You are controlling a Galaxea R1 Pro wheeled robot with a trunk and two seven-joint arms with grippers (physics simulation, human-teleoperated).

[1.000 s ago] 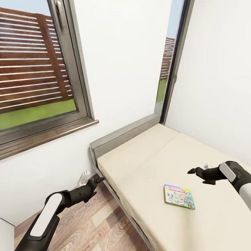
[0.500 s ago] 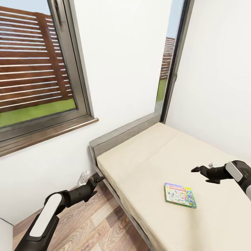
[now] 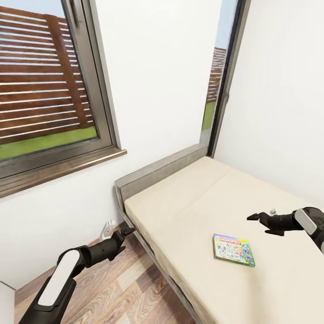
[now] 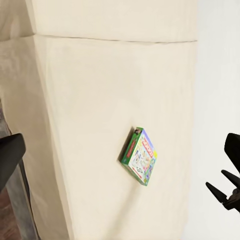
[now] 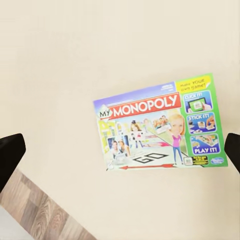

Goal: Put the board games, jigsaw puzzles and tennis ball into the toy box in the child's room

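Observation:
One board game [image 3: 234, 249], a green-edged Monopoly box, lies flat on the cream mattress of the bed [image 3: 189, 202]. It also shows as the board game [image 5: 160, 125] in the right wrist view and the board game [image 4: 140, 156] in the left wrist view. My right gripper [image 3: 258, 223] hovers open over the mattress, just beyond and to the right of the box, with nothing between its fingers [image 5: 10, 157]. My left gripper [image 3: 127, 232] hangs open over the wood floor beside the bed's near corner, holding nothing.
A grey headboard [image 3: 157, 171] ends the bed against the white wall. A large window [image 3: 45, 90] is at the left and a narrow one [image 3: 218, 81] stands in the corner. A white part of my wrist sits by the left gripper. Wood-plank floor [image 3: 121, 288] runs along the bed.
The whole picture has crept slightly, so the camera moved. My right forearm has drawn a little to the right. The board game lies where it was.

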